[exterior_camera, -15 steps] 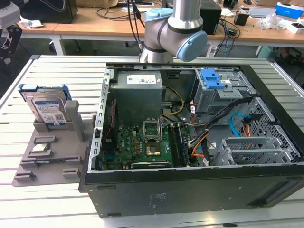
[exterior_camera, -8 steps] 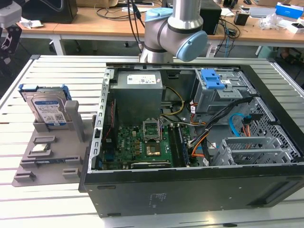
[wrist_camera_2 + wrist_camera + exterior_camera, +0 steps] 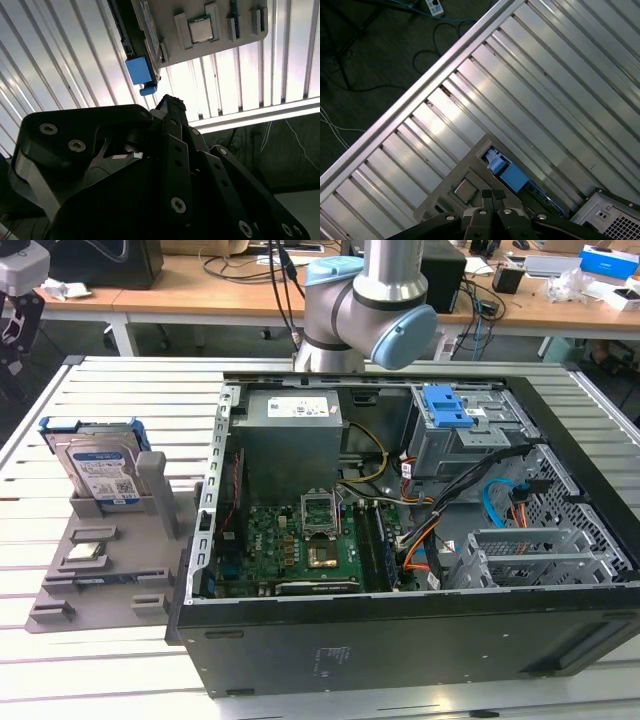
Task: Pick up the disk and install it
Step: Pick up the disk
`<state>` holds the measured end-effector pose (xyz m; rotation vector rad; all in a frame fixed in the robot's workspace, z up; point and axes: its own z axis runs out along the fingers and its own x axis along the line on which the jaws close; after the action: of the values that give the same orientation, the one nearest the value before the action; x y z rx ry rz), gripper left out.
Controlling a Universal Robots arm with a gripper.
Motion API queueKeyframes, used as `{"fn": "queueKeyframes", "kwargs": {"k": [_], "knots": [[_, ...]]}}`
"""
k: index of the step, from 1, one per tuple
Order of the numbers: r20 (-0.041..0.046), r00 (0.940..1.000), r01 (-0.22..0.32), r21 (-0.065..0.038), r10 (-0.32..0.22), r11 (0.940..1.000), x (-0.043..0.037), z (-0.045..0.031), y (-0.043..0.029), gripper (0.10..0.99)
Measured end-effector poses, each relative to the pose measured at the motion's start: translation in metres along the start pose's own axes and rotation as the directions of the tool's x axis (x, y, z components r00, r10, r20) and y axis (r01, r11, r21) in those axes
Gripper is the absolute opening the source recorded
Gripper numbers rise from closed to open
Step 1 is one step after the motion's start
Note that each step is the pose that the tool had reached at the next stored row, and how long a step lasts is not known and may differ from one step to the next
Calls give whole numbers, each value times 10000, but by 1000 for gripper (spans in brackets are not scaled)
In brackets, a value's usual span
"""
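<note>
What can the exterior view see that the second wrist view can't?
The exterior view brings the open computer case, its green motherboard, the robot arm behind it, and desks at the back. There the disk stands upright in the grey tray, at the exterior view's left. The second wrist view brings the black gripper up close, with dark floor beyond the table's edge. Both show the disk with its blue rail, the grey tray, the small square chip lying in it, and the slatted table.
</note>
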<state>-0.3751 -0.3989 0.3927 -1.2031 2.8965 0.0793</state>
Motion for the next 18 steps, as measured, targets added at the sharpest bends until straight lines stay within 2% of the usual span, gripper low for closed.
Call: {"fn": "queueKeyframes", "kwargs": {"k": [5, 11, 14, 18], "knots": [[-24, 9986, 534, -13, -534, 9986, 0, 0, 0, 106], [-48, 9939, 1101, -28, -1101, 9939, 0, 0, 0, 106], [-66, 9880, 1540, -41, -1540, 9881, 0, 0, 0, 106], [-76, 9841, 1774, -48, -1775, 9841, 0, 0, 0, 106]]}}
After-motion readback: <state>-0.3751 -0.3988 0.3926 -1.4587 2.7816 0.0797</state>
